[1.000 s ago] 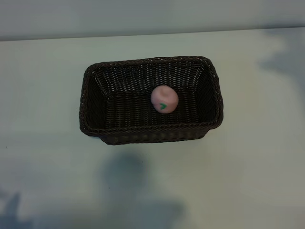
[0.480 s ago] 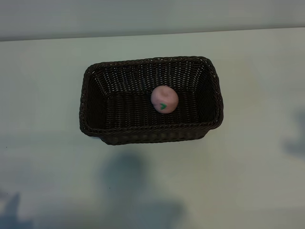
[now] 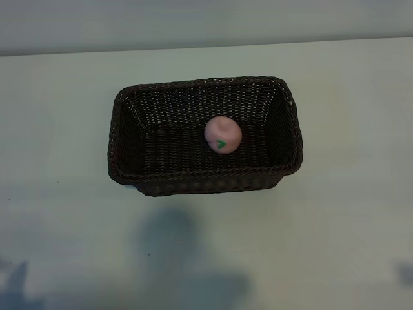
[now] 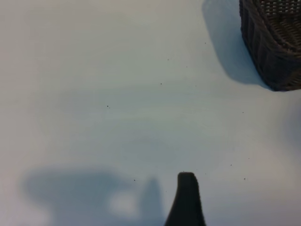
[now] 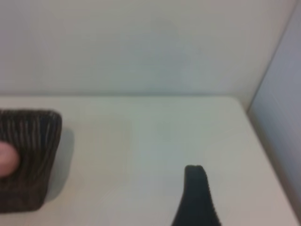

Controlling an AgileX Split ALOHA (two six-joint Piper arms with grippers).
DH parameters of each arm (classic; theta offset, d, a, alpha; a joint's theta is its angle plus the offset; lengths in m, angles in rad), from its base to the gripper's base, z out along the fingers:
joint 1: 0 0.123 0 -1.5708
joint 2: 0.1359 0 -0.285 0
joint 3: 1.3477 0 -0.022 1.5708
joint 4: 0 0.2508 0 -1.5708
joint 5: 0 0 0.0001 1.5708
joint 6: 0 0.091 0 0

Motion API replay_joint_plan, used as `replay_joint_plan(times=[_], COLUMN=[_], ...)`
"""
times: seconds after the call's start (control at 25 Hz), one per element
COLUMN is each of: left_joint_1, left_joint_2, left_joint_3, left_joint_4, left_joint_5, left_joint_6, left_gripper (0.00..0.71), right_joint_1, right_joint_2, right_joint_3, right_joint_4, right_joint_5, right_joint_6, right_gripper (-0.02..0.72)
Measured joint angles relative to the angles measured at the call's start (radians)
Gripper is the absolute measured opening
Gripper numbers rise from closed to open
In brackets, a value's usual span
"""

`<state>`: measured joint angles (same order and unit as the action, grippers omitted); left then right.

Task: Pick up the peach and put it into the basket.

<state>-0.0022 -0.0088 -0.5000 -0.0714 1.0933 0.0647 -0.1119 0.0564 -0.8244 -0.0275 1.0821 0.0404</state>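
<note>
The pale-pink peach (image 3: 222, 134) with its small green leaf mark lies inside the dark-brown wicker basket (image 3: 122, 139), right of the basket's middle. Neither arm shows in the exterior view. In the left wrist view my left gripper (image 4: 155, 216) hangs over bare table with one dark fingertip (image 4: 186, 193) showing and nothing held; a corner of the basket (image 4: 275, 42) lies well off from it. My right gripper (image 5: 160, 216) also shows one fingertip (image 5: 195, 188) over bare table, open and empty, apart from the basket's end (image 5: 33, 155), where a sliver of the peach (image 5: 7, 160) peeks out.
The basket stands mid-table on a pale tabletop (image 3: 335, 226). A wall (image 3: 206, 22) runs along the table's far edge. In the right wrist view a side panel (image 5: 282, 94) closes off the table's end. Soft shadows lie on the table near its front edge.
A shadow at the exterior view's right side has slid from the far right corner down to the near right corner. Peach and basket have not moved.
</note>
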Motion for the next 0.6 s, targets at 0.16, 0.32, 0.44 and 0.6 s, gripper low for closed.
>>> replay_joint_plan(times=[0.16,0.32,0.44,0.6], left_joint_1=[0.000,0.000,0.000,0.000], left_joint_2=[0.000,0.000,0.000,0.000], left_joint_3=[0.000,0.000,0.000,0.000], left_joint_4=[0.000,0.000,0.000,0.000], left_joint_5=[0.000,0.000,0.000,0.000], left_joint_6=[0.000,0.000,0.000,0.000], left_gripper=[0.590,0.590,0.590,0.590], right_joint_1=[0.000,0.000,0.000,0.000], right_joint_2=[-0.041,-0.064,-0.064,-0.064], right_joint_3=[0.107,0.203,0.255,0.307], right_joint_4=[0.015,0.027,0.027,0.027], right_joint_5=[-0.001,-0.013,-0.024,-0.026], right_joint_6=[0.000,0.000,0.000,0.000], right_gripper=[0.502,0.502,0.502,0.502])
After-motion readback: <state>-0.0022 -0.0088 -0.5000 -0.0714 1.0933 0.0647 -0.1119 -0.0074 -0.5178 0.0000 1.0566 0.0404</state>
